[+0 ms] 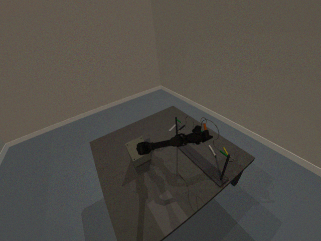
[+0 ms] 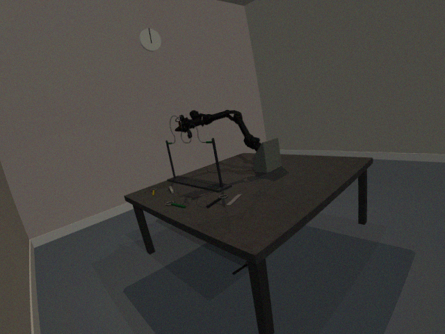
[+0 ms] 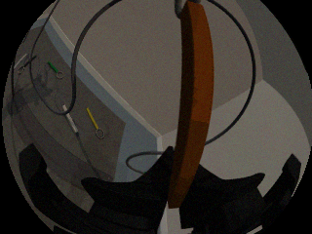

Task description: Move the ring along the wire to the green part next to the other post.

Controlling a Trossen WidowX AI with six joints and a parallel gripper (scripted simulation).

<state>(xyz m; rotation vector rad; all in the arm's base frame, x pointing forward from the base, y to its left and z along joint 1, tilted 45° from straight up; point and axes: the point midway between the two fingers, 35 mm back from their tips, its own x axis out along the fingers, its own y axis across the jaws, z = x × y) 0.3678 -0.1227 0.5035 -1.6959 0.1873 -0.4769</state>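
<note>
Currently, your black parallel-jaw gripper [image 1: 211,136] [image 2: 176,129] [image 3: 174,150] pinches the orange block-shaped handle [image 1: 204,126] [image 2: 180,124] [image 3: 196,78]; the grey metal ring [image 1: 203,120] is right of centre in the top view, apparently midway along the thin grey wire [image 1: 218,130] [image 2: 170,126] [image 3: 253,73]. Reaching the other green part and releasing remain.

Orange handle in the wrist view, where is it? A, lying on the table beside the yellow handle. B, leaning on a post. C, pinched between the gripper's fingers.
C: the orange handle rises from between the closed fingers of the gripper.
</note>
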